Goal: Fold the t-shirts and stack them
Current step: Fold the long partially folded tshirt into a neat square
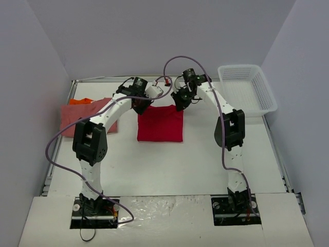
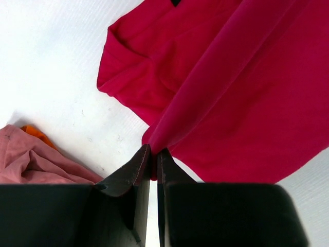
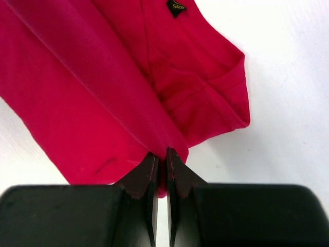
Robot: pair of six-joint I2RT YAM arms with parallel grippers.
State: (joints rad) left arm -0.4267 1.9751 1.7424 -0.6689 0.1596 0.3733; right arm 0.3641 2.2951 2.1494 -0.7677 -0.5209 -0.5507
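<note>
Cloth in three colours lies on the table [image 1: 169, 164]: three shirts, counted one by one. One red shirt [image 1: 160, 123] is near the middle, a little toward the far edge, folded into a rough rectangle. One pink shirt [image 1: 77, 116] lies folded into a rough rectangle at the left edge. One orange shirt [image 1: 80, 101] shows only as a small strip on the far side of the pink one, touching it, toward the far left corner.

Two arms reach from the near edge to the far side of the red shirt. The left gripper [image 2: 154, 152] is clenched on its far left corner; a pleat of red cloth runs up from between the fingers. The right gripper [image 3: 162, 154] is clenched on its far right corner in the same way. In the right wrist view one small black label [image 3: 176, 6] sits on the cloth near a sleeve.

One white mesh basket [image 1: 270, 100] stands at the far right corner, well apart from all the shirts.

The table is white and flat, with a low rim along the left, far and right edges. Plain grey walls close it on three sides. Two purple cables, one on each arm, hang in loops.
</note>
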